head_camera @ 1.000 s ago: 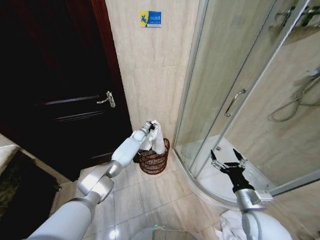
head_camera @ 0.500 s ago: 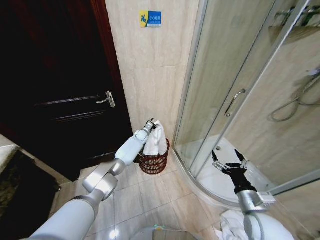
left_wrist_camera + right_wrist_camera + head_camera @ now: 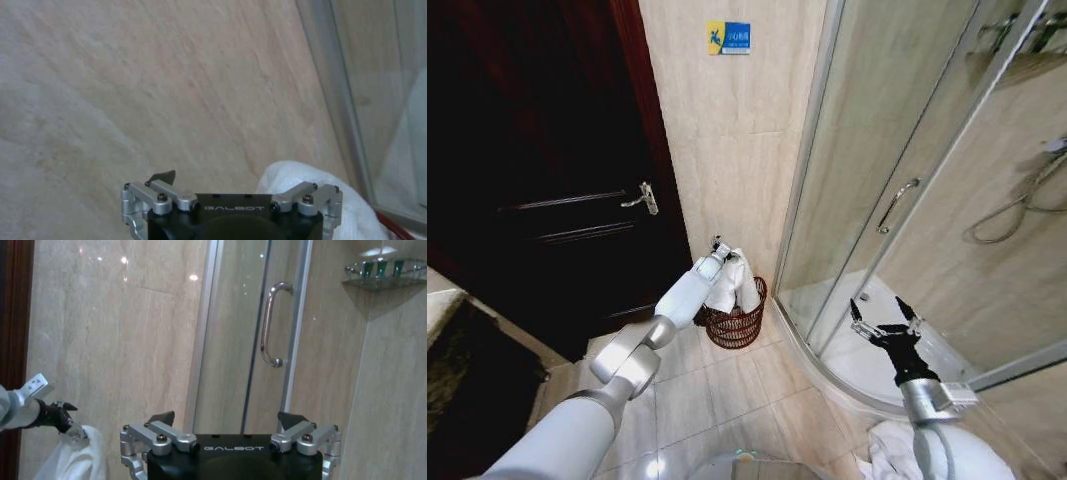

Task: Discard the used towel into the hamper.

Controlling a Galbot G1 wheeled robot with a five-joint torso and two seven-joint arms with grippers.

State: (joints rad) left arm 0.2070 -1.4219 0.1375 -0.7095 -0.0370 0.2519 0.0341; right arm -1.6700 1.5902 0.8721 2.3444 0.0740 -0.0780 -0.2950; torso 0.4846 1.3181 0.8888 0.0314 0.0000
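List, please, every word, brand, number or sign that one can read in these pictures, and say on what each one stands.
"GALBOT": on the black body of the left pincer, which has released the white towel.
"GALBOT": on the black body of the right pincer, open before the shower door.
Blue and yellow wall sign above the hamper: it carries white characters, too small to read.
Bottles on the shower shelf: no readable label.

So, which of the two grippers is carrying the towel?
Neither: the left gripper, over the hamper, has released the white towel; the right gripper is open by the shower door.
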